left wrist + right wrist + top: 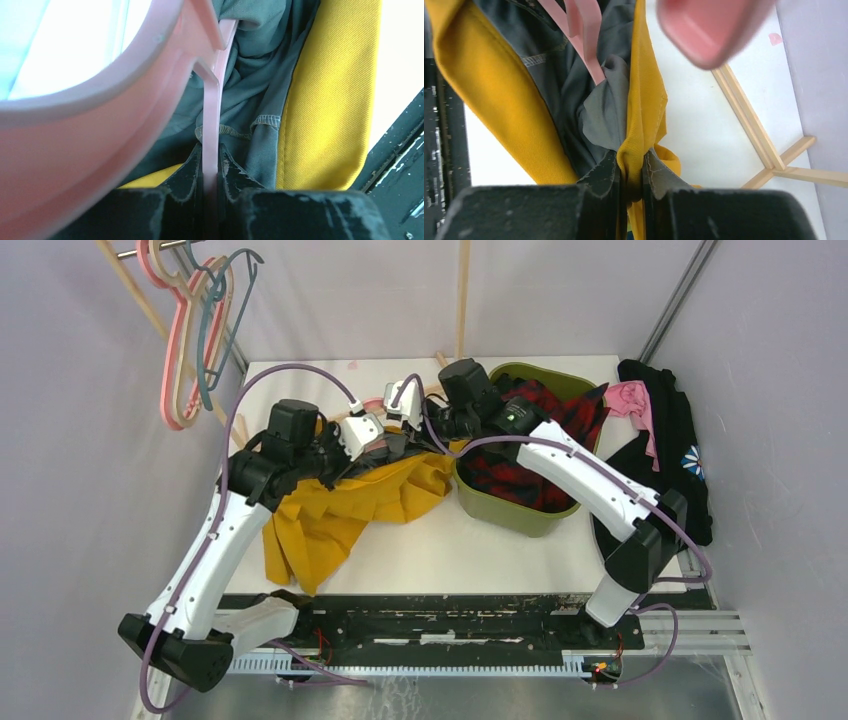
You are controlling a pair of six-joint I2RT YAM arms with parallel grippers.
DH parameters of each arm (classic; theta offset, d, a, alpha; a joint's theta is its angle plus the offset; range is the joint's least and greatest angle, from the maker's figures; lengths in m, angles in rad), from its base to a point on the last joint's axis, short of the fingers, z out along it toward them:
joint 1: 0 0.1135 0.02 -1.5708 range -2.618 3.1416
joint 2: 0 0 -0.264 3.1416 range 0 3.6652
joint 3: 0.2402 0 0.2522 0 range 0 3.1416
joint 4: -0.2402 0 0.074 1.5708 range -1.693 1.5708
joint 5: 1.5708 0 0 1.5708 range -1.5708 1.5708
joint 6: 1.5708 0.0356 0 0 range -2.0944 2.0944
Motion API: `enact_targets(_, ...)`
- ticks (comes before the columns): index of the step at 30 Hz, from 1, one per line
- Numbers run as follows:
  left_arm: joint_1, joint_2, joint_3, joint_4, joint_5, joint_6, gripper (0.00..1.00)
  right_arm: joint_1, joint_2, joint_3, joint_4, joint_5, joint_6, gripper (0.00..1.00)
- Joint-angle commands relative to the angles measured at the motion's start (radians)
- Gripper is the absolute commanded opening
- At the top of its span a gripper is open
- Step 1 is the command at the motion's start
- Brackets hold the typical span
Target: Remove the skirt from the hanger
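The left gripper (210,152) pinches the pink hanger (212,107), and just beside it the right gripper (630,162) pinches the edge of the yellow skirt (494,95), which the hanger pokes into.

No txt, labels, brand names or nos. were legible in any view. Only mark was a white flower print (693,462) on the black garment (672,490) at the right edge of the top view, w/o lettering.
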Motion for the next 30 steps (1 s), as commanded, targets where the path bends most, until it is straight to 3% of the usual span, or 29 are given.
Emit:
enact_targets(1, -0.021, -0.096, 0.059, 0.344, 0.116, 0.027, 0.03, 0.029, -0.016, 0.030, -0.184, -0.109, 0.119, 0.04)
enact_targets(4, -0.020, -0.095, 0.064, 0.354, 0.136, 0.021, 0.03, 0.042, -0.016, 0.052, -0.228, -0.053, 0.026, 0.46)
enact_targets(13, -0.020, -0.120, 0.076, 0.356, 0.292, -0.005, 0.03, 0.066, 0.015, 0.113, -0.276, 0.180, -0.197, 0.55)
enact_targets(21, -0.020, -0.162, 0.048, 0.425, 0.414, -0.099, 0.03, 0.070, 0.087, 0.118, -0.225, 0.138, -0.197, 0.58)
enact_targets(24, -0.020, -0.172, 0.040, 0.450, 0.426, -0.124, 0.03, 0.093, 0.107, 0.099, -0.197, 0.123, -0.159, 0.52)
enact_targets(25, -0.021, -0.174, 0.039, 0.452, 0.423, -0.126, 0.03, 0.101, 0.111, 0.096, -0.194, 0.131, -0.148, 0.44)
enact_targets(26, -0.021, -0.175, 0.037, 0.452, 0.418, -0.126, 0.03, 0.105, 0.112, 0.096, -0.199, 0.133, -0.139, 0.23)
enact_targets(28, -0.021, -0.178, 0.033, 0.449, 0.404, -0.123, 0.03, 0.107, 0.106, 0.095, -0.200, 0.148, -0.114, 0.01)
enact_targets(30, -0.021, -0.179, 0.028, 0.446, 0.385, -0.120, 0.03, 0.107, 0.095, 0.104, -0.205, 0.189, -0.090, 0.01)
